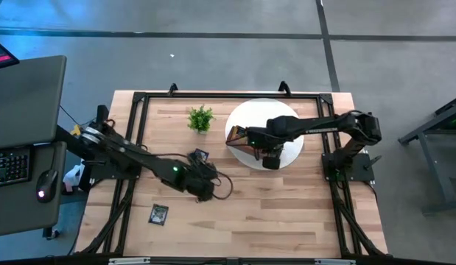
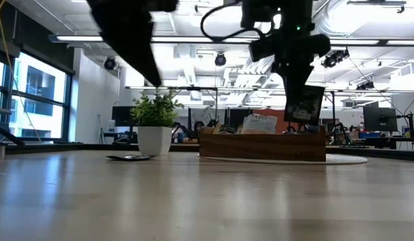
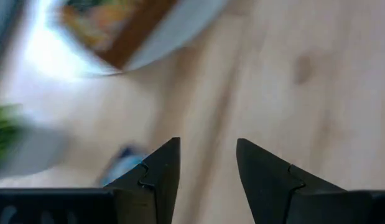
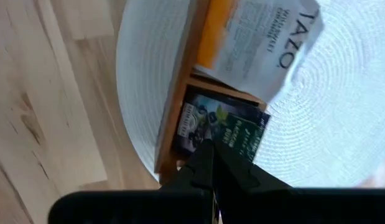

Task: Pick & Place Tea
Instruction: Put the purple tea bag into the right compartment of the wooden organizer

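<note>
Right claw pinching black sachet

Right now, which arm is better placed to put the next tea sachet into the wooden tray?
The right arm, I think. Its tool is shut on a dark tea sachet directly above the wooden tray on the white mat. The left tool is open, empty, over bare table.

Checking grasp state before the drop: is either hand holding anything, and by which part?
The right hand is shut on a dark, flat square tea sachet, pinching one edge, above the brown wooden tray. The left hand is open, empty.
</note>
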Motion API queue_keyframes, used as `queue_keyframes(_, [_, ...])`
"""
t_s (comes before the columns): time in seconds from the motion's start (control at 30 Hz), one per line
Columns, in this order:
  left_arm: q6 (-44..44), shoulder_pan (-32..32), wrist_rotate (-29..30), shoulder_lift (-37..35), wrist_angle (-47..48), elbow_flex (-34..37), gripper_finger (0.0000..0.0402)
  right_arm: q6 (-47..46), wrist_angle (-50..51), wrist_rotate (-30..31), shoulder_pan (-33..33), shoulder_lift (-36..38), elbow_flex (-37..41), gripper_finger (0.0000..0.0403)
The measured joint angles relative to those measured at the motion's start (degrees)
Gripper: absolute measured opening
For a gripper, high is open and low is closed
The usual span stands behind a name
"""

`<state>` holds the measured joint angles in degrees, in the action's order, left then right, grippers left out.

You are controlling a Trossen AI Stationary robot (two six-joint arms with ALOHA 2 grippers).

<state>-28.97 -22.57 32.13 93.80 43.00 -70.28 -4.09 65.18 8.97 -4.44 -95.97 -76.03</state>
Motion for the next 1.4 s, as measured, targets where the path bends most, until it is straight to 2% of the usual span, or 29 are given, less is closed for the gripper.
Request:
queue_keyframes(0.17, [-5.53,0.12,4.70,-11.60,14.27,-0.61,0.0154,0.11,-0.77,-1.33,-1.86,-1.29,0.00,0.0000])
queue_keyframes(0.23, [-6.34,0.09,5.80,-16.09,16.76,-0.61,0.0154,0.31,-0.74,-2.06,-2.53,-1.86,0.00,0.0000])
queue_keyframes(0.47, [-6.00,0.07,7.76,-30.71,17.29,2.91,0.0154,1.66,-1.85,-2.55,-4.29,-4.33,0.00,0.0000])
queue_keyframes(0.73, [-7.28,0.07,9.28,-42.26,17.22,10.08,0.0154,3.09,-2.04,-3.23,-5.89,-7.30,0.00,0.0001])
queue_keyframes(0.9, [-7.30,0.07,9.60,-46.81,17.20,12.92,0.0154,2.31,-2.06,-3.22,-6.57,-7.24,0.00,0.0024])
queue_keyframes(1.1, [-7.32,0.07,10.65,-50.25,17.19,14.83,0.0154,0.15,-1.88,-4.56,-6.42,-7.20,0.00,0.0080])
queue_keyframes(1.27, [-7.32,0.07,10.63,-50.61,17.19,14.99,0.0154,0.58,-0.41,-3.45,-6.36,-7.18,-0.02,0.0121])
queue_keyframes(1.4, [-8.80,0.07,10.60,-50.43,17.19,14.99,0.0154,2.42,-0.19,-2.86,-4.26,-7.14,-0.04,0.0130])
